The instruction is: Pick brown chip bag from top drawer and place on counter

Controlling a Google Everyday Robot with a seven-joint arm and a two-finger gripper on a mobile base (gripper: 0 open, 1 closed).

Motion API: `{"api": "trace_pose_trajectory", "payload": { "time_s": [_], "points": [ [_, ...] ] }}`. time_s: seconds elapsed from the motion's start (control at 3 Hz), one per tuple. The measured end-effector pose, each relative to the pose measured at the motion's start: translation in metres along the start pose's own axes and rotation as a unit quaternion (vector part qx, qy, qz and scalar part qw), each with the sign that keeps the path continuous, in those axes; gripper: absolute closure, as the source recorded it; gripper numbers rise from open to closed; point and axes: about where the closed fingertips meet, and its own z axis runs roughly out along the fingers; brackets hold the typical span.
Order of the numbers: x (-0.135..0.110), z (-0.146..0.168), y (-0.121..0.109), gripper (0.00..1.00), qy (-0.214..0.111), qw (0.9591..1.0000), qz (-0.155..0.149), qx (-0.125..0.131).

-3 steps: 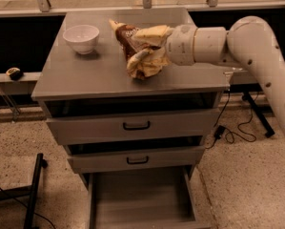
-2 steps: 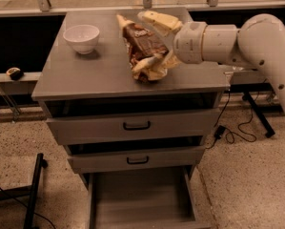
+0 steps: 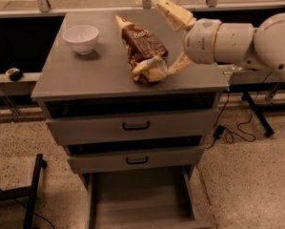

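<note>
Vs. 0.7 s ago: the gripper (image 3: 165, 36) was already mostly open at the brown chip bag (image 3: 144, 51) w/ the bag on the counter; now the fingers are spread wide and grip nothing. The upper finger (image 3: 173, 12) points up and left over the back of the counter (image 3: 85, 75). The lower one sits just beside the bag's crumpled pale end; can't tell if it touches. The bag lies on the counter, right of centre, dark lettered part toward the back, cream end toward the front edge. The arm comes in from the right at about the same height as before, wrist slightly further right. The white bowl (image 3: 81, 38) is unchanged at the back left, well apart from the bag. The counter is a flat grey slab w/ a faint sheen, atop a grey cabinet. The top drawer (image 3: 132, 125) is out a little, the middle drawer (image 3: 137, 160) likewise, and the bottom drawer (image 3: 142, 199) is pulled fully out. Room: speckled floor, black cables (image 3: 232, 132) at right, a dark stand leg (image 3: 33, 190) at left. A narrow ledge left of the cabinet carries a small dark object (image 3: 13, 73), and metal uprights stand along the back.
</note>
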Motion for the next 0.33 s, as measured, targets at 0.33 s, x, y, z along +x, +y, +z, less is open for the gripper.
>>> {"api": "trace_pose_trajectory", "payload": {
  "time_s": [0.33],
  "points": [
    [-0.0057,-0.0405,-0.007,0.0,0.037,0.9993,0.008,-0.005]
  ]
}}
